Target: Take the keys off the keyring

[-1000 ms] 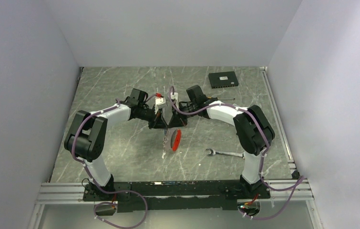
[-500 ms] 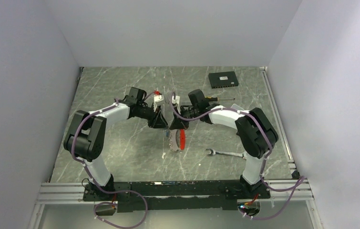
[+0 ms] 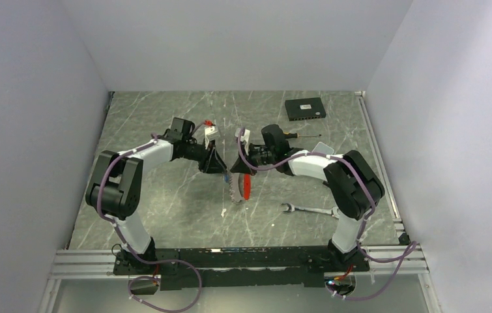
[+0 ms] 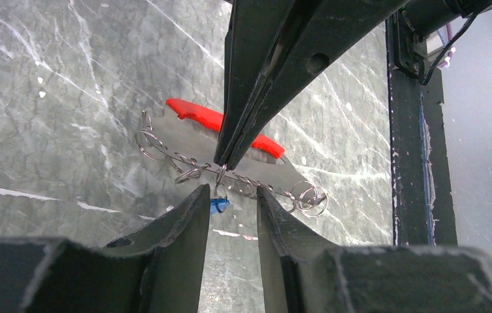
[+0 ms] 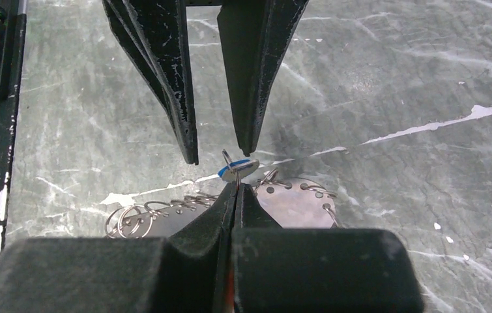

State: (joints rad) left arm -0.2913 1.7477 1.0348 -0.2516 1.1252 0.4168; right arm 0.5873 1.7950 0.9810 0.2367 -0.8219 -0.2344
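Observation:
The keyring is a silvery plate with holes, wire rings and a red tag. It shows in the top view between both grippers. My right gripper is shut on one of its rings; in the left wrist view its tips come down from above. A tiny key with a blue head hangs on that ring, also seen in the left wrist view. My left gripper is open, its fingertips on either side of the blue key, facing the right gripper.
A silver wrench lies on the table at the front right. A yellow-and-black screwdriver and a black box lie at the back right. The black frame rail runs along the near edge.
The right gripper has turned the keyring slightly. The left wrist has drawn back a little to the left, its fingers still at the keyring.

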